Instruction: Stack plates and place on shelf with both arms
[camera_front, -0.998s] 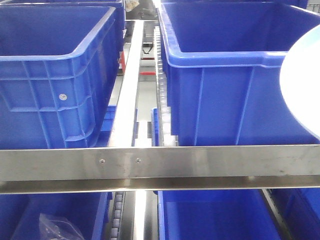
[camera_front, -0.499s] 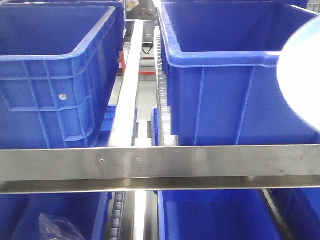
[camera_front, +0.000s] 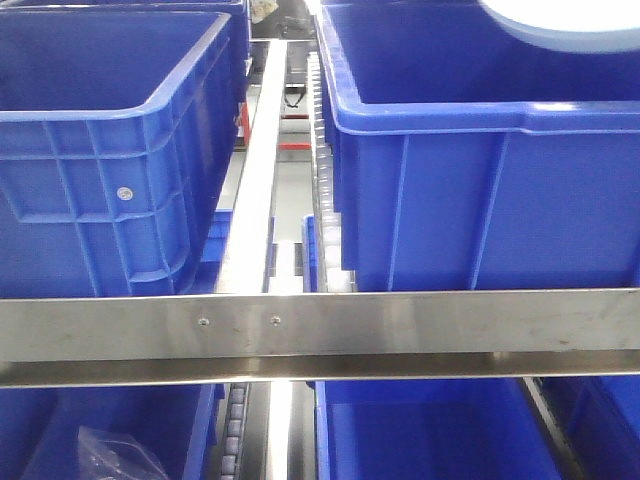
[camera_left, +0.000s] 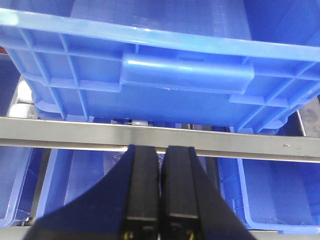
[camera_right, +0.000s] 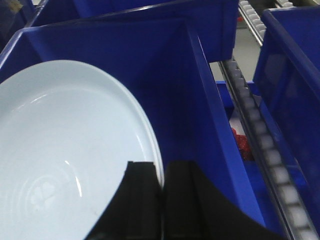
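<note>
Above the open blue plastic crate on the steel shelf, the right hand, clamped on the pale glossy round plate's rim, should keep it level while lowering; left hand closed, empty

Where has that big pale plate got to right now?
The plate is pinched at its rim by the right gripper, held over the open blue crate on the shelf's right side.

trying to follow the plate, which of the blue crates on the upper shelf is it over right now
The right-hand crate. The plate hangs above its open top at the upper right, gripped at the rim by the right gripper. The left-hand crate has nothing over it.
</note>
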